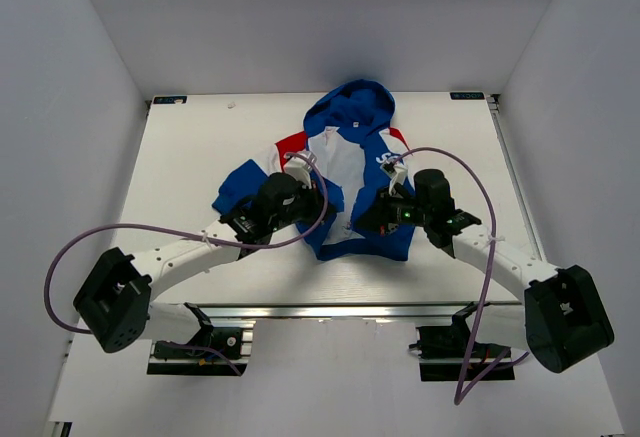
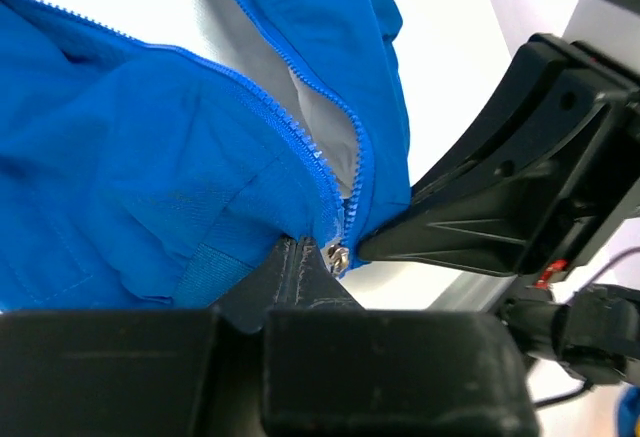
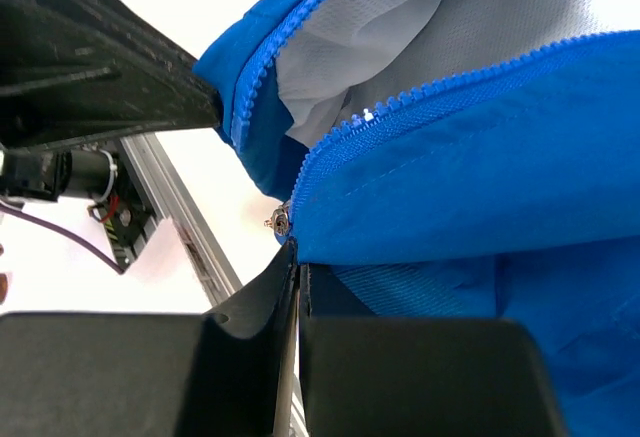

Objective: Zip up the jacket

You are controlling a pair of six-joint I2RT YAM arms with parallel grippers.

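The jacket [image 1: 345, 172] lies on its back on the white table, hood away from me, front open with white lining showing. Both arms meet at its bottom hem. My left gripper [image 2: 297, 255] is shut on the hem of one blue front panel [image 2: 150, 157], at the foot of the zip teeth. A small silver slider [image 2: 337, 257] sits beside its tip. My right gripper [image 3: 298, 257] is shut on the hem of the other panel [image 3: 480, 187], the slider [image 3: 281, 222] just above its tip. The two rows of teeth spread apart upward. In the top view the left gripper [image 1: 318, 219] and right gripper [image 1: 372, 225] are close together.
An aluminium rail [image 1: 330, 312] runs along the table's near edge, just below the hem. Purple cables [image 1: 150, 232] loop from both arms. Grey walls enclose the table on three sides. Each wrist view shows the other gripper's black body [image 2: 510, 177] a few centimetres away.
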